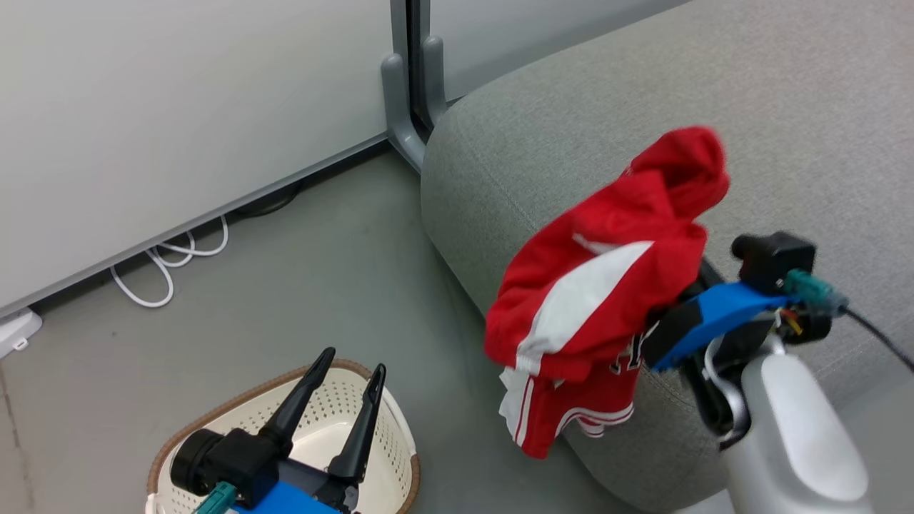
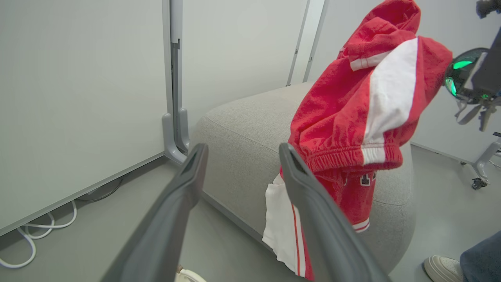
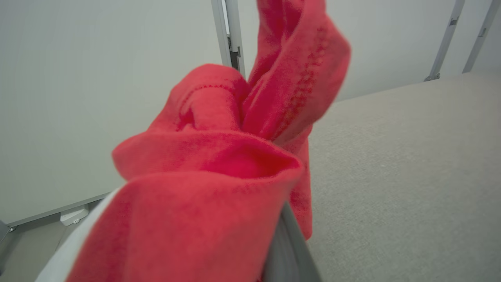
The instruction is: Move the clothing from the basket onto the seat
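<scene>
The clothing [image 1: 607, 285], gripped in the right tool [image 1: 660, 314], is hung lengthwise down the seat [image 1: 785, 107] corner; the left tool [image 1: 353, 360] is spread open over the basket [image 1: 393, 435].

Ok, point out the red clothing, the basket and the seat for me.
clothing [image 1: 614, 214]: head view, red upper fold.
basket [image 1: 394, 441]: head view, perforated right wall.
seat [image 1: 571, 121]: head view, bare grey top.

Red clothing [image 1: 607, 271] aloft by grey seat [image 1: 785, 107]
</scene>
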Robot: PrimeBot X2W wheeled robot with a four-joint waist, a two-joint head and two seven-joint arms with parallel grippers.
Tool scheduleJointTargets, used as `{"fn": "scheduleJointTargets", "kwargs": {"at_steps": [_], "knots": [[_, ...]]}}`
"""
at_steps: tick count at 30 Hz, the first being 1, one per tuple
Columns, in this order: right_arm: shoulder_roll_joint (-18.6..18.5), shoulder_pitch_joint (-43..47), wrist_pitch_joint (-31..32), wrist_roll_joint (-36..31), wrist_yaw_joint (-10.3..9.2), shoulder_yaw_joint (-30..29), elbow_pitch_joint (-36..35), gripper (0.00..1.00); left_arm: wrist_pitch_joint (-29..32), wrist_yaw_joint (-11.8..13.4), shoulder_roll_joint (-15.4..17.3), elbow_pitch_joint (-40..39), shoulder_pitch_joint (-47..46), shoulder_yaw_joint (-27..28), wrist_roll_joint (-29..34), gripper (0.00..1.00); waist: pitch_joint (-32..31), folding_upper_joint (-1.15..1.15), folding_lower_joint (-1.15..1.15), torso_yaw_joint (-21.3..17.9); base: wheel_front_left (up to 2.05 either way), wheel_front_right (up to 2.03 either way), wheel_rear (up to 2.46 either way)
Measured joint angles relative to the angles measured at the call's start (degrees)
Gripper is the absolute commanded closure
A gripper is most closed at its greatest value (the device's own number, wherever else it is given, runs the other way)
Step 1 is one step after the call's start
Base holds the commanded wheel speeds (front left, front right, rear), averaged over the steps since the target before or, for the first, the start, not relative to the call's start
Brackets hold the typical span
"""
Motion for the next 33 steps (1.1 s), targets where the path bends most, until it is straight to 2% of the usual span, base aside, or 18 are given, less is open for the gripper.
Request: {"fn": "scheduleJointTargets", "kwargs": {"at_steps": [4,7,9,14,18,22,28,33], "knots": [[-0.51,-8.53,0.79,-1.54,0.00,-4.97,-2.23,1.00,0.00,0.00,1.10,-1.21,-2.75,-0.80,0.43,0.00,3.01,0.00,0.00,1.04,0.00,0.00,0.00],[-3.20,-15.83,2.63,-0.71,0.00,-9.66,-3.16,1.00,0.00,0.00,2.48,-1.74,-5.98,-2.01,0.53,0.00,6.21,0.00,0.00,2.18,0.00,0.00,0.00],[-5.41,-20.41,4.41,2.61,-0.01,-12.61,-3.82,1.00,0.01,0.00,3.19,-2.04,-8.08,-3.35,0.55,0.00,8.50,0.00,0.01,3.11,0.00,0.00,0.00],[-16.61,-31.43,8.79,5.80,0.00,-18.79,-4.24,1.00,0.00,0.00,5.35,-3.45,-13.49,-5.01,0.97,0.00,14.90,0.00,0.01,5.77,0.00,0.00,0.00],[-21.32,-37.24,9.29,5.94,0.00,-24.76,-2.79,1.00,0.00,0.00,7.76,-5.06,-17.21,-5.94,1.55,0.00,20.69,0.00,0.01,7.70,0.00,0.00,0.00],[-21.40,-39.14,6.57,7.48,-0.01,-29.56,1.19,1.00,0.00,0.00,9.75,-7.28,-20.78,-6.22,2.44,0.00,26.58,0.00,0.02,9.32,0.00,0.00,0.00],[-19.56,-36.77,-0.89,5.64,0.00,-30.77,9.85,1.00,0.12,0.01,12.11,-9.46,-22.64,-5.44,4.30,0.00,33.83,0.00,0.02,11.06,0.00,0.00,0.00],[-18.68,-33.56,-6.92,2.26,0.00,-31.28,17.20,1.00,0.18,0.65,12.30,-9.91,-22.96,-5.41,4.57,0.00,36.09,0.00,0.02,12.37,0.00,0.00,0.00]]}}
